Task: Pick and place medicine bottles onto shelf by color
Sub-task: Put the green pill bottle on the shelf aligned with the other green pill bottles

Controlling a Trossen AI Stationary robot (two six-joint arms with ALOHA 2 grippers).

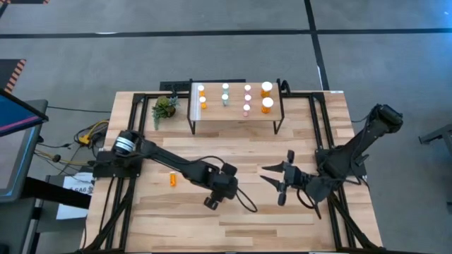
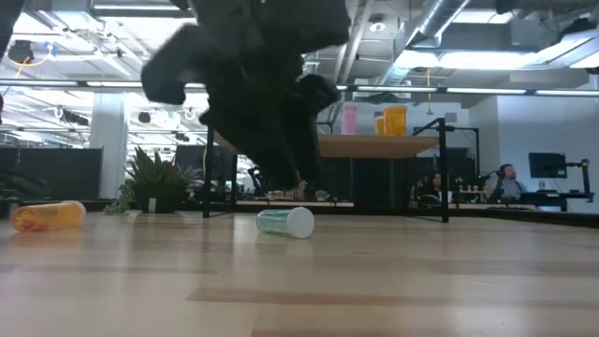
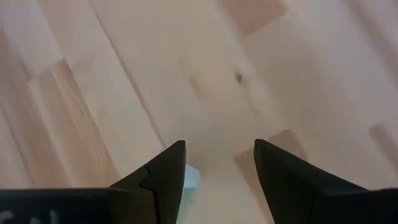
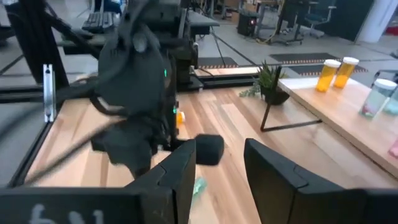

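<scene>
A teal bottle (image 2: 285,222) with a white cap lies on its side on the table, under my left gripper (image 1: 215,199). The gripper is open and points down just above the bottle. The left wrist view shows only a bit of the bottle (image 3: 191,177) beside one finger. My right gripper (image 1: 272,182) is open and empty, well above the table and to the right of the bottle, which shows between its fingers (image 4: 199,185). An orange bottle (image 1: 172,178) lies on its side farther left. The shelf (image 1: 236,116) at the far side carries orange, teal and pink bottles standing upright in columns.
A small potted plant (image 1: 164,107) stands left of the shelf. Two larger orange bottles (image 1: 267,97) stand at the shelf's right end. Black frame rails run along the table's left and right sides (image 1: 321,134). Bare wood lies between the shelf and the grippers.
</scene>
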